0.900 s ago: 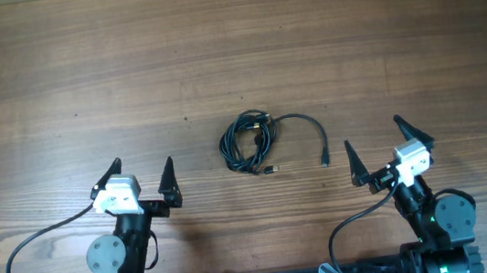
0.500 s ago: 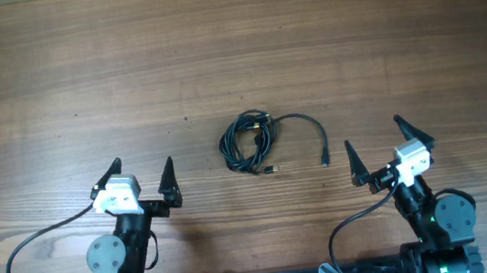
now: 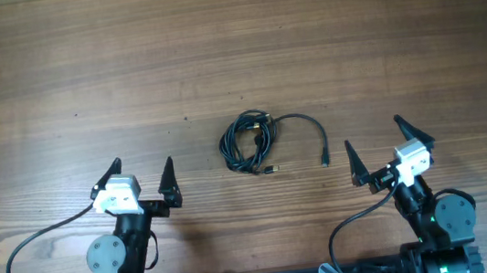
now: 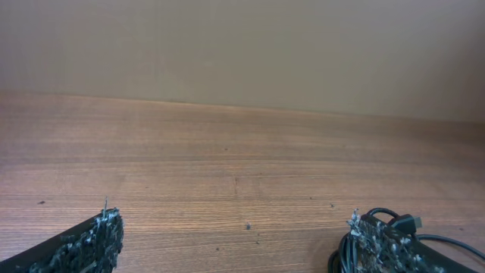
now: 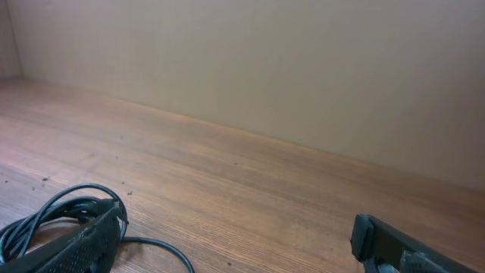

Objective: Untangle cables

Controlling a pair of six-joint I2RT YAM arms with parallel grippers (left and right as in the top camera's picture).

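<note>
The cables (image 3: 250, 142) lie as a small black coiled bundle at the middle of the wooden table, with one loose strand (image 3: 309, 127) arcing right to a plug. My left gripper (image 3: 142, 170) stands open near the front left, well apart from the bundle. My right gripper (image 3: 375, 146) stands open at the front right, a little right of the strand's plug. In the left wrist view the cables (image 4: 403, 224) peek out behind my right-hand fingertip (image 4: 375, 235). In the right wrist view the cables (image 5: 45, 214) curl past my left-hand fingertip (image 5: 98, 235). Nothing lies between either pair of fingers.
The wooden table (image 3: 233, 46) stretches far behind the bundle. The arms' thicker black leads (image 3: 26, 248) loop at the front edge beside the two bases. A plain beige wall (image 5: 303, 68) rises behind the table's far edge.
</note>
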